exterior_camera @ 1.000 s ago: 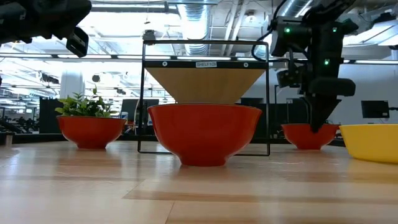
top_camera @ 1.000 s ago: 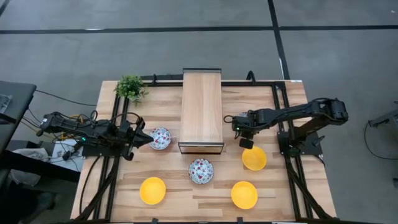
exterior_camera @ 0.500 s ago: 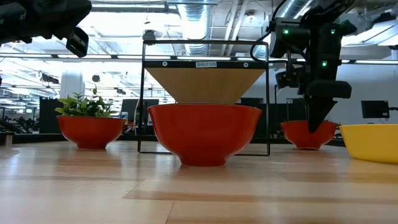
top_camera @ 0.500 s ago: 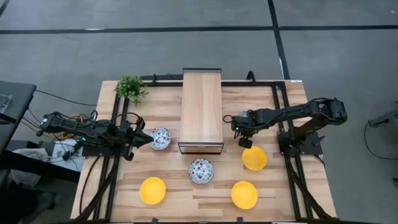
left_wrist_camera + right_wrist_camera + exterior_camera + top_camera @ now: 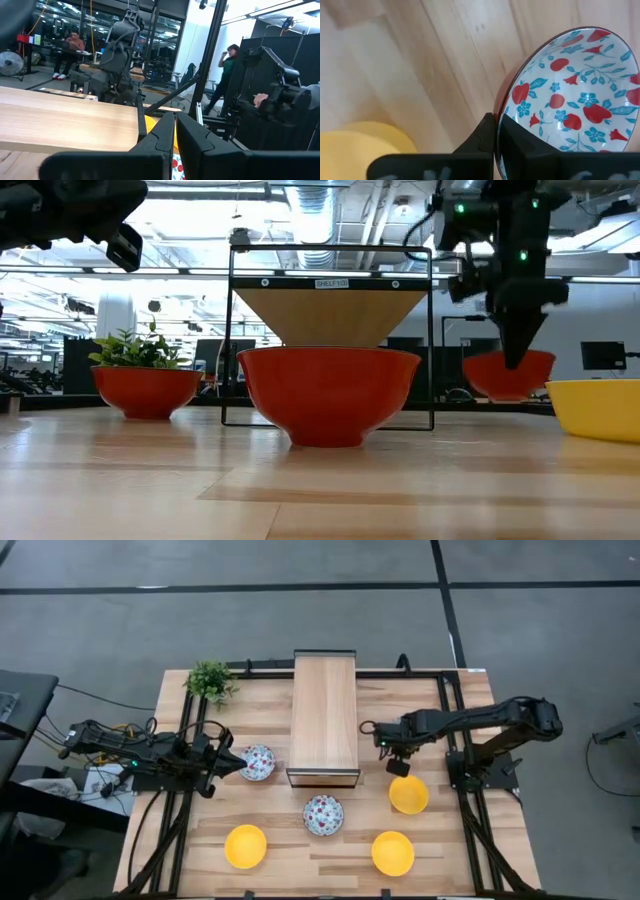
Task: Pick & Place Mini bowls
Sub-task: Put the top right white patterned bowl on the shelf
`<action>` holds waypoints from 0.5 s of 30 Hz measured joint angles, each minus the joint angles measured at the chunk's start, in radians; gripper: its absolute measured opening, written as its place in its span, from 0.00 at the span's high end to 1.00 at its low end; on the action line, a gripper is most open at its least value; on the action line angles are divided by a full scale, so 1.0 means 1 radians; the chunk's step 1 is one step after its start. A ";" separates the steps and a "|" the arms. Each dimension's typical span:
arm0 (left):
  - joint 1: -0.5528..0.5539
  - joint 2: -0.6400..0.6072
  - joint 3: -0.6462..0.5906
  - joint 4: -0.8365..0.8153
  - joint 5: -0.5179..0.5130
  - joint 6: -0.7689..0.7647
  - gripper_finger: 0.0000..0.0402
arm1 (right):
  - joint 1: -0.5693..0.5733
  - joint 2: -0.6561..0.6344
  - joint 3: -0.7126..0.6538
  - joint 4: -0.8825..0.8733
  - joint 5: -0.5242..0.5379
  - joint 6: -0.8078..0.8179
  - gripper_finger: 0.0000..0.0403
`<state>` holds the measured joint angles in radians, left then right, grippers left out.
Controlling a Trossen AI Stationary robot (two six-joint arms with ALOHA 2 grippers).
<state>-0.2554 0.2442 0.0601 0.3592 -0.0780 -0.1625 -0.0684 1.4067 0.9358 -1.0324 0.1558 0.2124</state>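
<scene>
— Wooden table (image 5: 300, 850), grey floor (image 5: 300, 620) around. Where was the right gripper (image 5: 514, 358)?
— Right of centre, clamped on a floral bowl's (image 5: 570, 107) rim, lifted clear.
— Left gripper (image 5: 233, 764)?
— Closed, centre-left, holding nothing.

A grey concrete floor (image 5: 300, 600) crossed by dark seams surrounds the light wooden surface (image 5: 300, 850). Beyond it lies an open hall with exposed silver ducts (image 5: 310, 210) and bright ceiling lights. 1 person (image 5: 70, 47) sits at a far desk; another person (image 5: 227, 70) stands near dark equipment.
</scene>
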 joint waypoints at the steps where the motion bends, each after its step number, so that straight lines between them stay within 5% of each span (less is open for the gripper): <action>1: 0.000 0.000 0.000 0.000 0.000 0.000 0.96 | 0.004 0.000 0.025 -0.011 0.000 -0.009 0.99; 15: 0.000 0.000 0.000 0.000 0.000 0.000 0.96 | 0.101 0.000 0.437 -0.251 0.042 -0.139 1.00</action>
<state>-0.2554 0.2440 0.0601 0.3595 -0.0780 -0.1625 0.0326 1.4063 1.3726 -1.2836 0.1973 0.0732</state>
